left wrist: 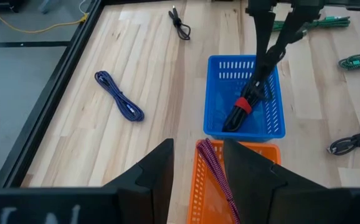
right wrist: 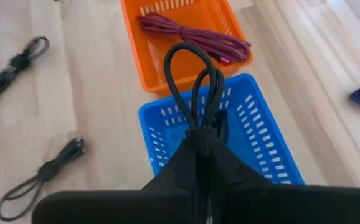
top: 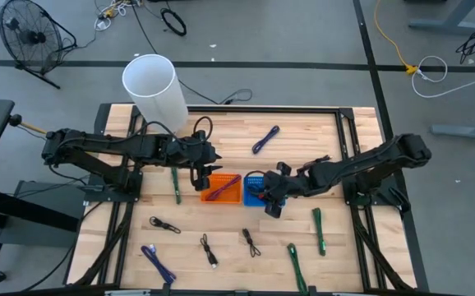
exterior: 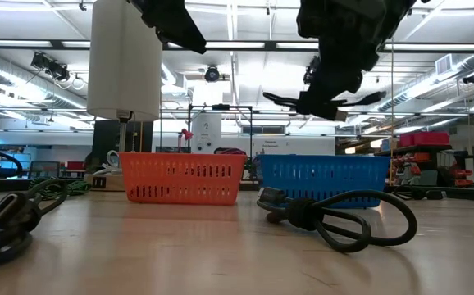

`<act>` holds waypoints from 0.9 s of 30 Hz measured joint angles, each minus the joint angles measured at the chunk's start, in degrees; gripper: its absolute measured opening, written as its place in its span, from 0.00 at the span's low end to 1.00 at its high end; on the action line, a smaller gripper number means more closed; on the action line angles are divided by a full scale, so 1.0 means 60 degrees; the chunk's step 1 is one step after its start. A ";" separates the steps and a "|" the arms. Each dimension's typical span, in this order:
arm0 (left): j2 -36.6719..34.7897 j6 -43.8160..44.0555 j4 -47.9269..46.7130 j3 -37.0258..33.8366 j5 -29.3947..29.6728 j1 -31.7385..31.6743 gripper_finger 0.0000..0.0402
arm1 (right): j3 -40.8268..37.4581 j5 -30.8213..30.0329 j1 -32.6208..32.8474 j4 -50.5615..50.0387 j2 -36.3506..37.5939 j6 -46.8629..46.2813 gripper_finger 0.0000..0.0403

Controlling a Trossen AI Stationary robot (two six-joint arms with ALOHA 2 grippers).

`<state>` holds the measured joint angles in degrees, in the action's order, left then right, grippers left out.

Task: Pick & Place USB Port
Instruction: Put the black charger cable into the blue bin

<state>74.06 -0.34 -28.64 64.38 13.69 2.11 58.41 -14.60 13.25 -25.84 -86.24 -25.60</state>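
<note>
A black coiled cable with a black tie is in my right gripper, which is shut on it over the blue basket. The orange basket stands beside the blue one, with a maroon cable lying in it. My left gripper is open and hovers above the orange basket, touching nothing. My right gripper pinches the black cable bundle between its two fingers around the middle of the coil. The loops stick out past the fingertips along the line of the fingers. In the low view nothing hangs down to the blue basket's rim, so the cable is lifted clear.
Loose cables lie around the baskets: purple, green, black and blue. A white cylinder stands at the far left corner. Bare wood shows toward the table's far right.
</note>
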 joint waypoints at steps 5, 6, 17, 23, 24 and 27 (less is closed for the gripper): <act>0.0000 -0.0006 0.0002 0.0000 0.0000 0.0000 0.35 | 0.0000 -0.0246 -0.0002 0.0044 -0.0076 0.0140 0.02; 0.0000 -0.0004 -0.0001 0.0000 0.0000 0.0000 0.35 | 0.0000 -0.0249 -0.0006 0.0054 -0.0083 0.0141 0.02; 0.0000 -0.0004 -0.0001 0.0000 0.0000 0.0000 0.35 | 0.0000 -0.0405 -0.0006 0.0076 -0.0084 0.0137 0.16; 0.0000 0.0000 -0.0001 0.0000 0.0000 0.0000 0.35 | 0.0000 -0.0500 -0.0010 0.0076 -0.0084 0.0134 0.25; 0.0000 0.0000 -0.0001 0.0000 0.0000 0.0000 0.35 | 0.0000 -0.0497 -0.0013 0.0076 -0.0084 0.0137 0.26; 0.0000 0.0015 -0.0001 0.0000 0.0000 0.0000 0.35 | 0.0000 -0.0497 -0.0010 0.0076 -0.0084 0.0137 0.27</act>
<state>74.06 -0.25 -28.64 64.38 13.69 2.11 58.41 -17.58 13.19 -25.39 -86.74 -24.77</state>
